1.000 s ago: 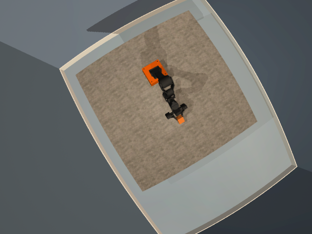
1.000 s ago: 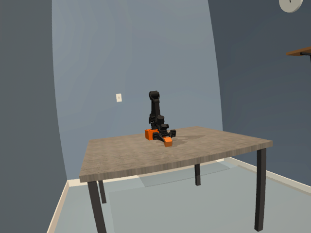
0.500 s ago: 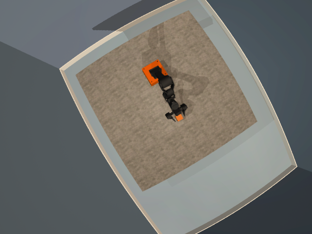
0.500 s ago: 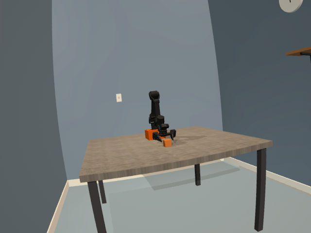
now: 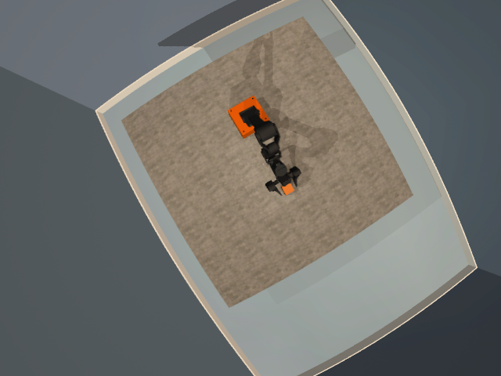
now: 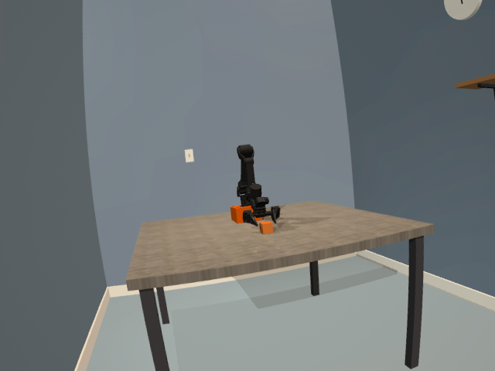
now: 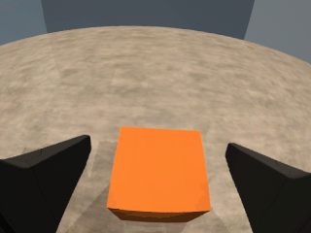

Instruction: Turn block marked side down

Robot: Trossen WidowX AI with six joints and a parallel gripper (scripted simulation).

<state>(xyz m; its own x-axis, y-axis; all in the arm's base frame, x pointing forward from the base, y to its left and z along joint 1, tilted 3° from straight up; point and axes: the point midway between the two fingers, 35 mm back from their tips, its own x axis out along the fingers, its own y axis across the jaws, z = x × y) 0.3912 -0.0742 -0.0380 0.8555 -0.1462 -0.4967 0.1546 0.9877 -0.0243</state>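
Observation:
An orange block (image 5: 287, 189) (image 6: 266, 228) (image 7: 157, 170) sits flat on the wooden table (image 5: 194, 182) (image 6: 192, 247) (image 7: 146, 73). Its top face is plain orange in the wrist view, and the face toward the wrist is dark with shade. A small dark patch shows at its left side in the exterior view; I cannot tell whether it is the mark. Its underside is hidden. My gripper (image 5: 289, 190) (image 6: 266, 223) (image 7: 159, 147) is wide open, with one fingertip on each side of the block and a gap between each finger and the block.
The orange arm base (image 5: 236, 116) (image 6: 238, 214) stands on the table behind the block, and the black arm reaches forward from it. Arm shadows fall on the table beside the arm. The table's front edge (image 6: 279, 263) lies beyond the block.

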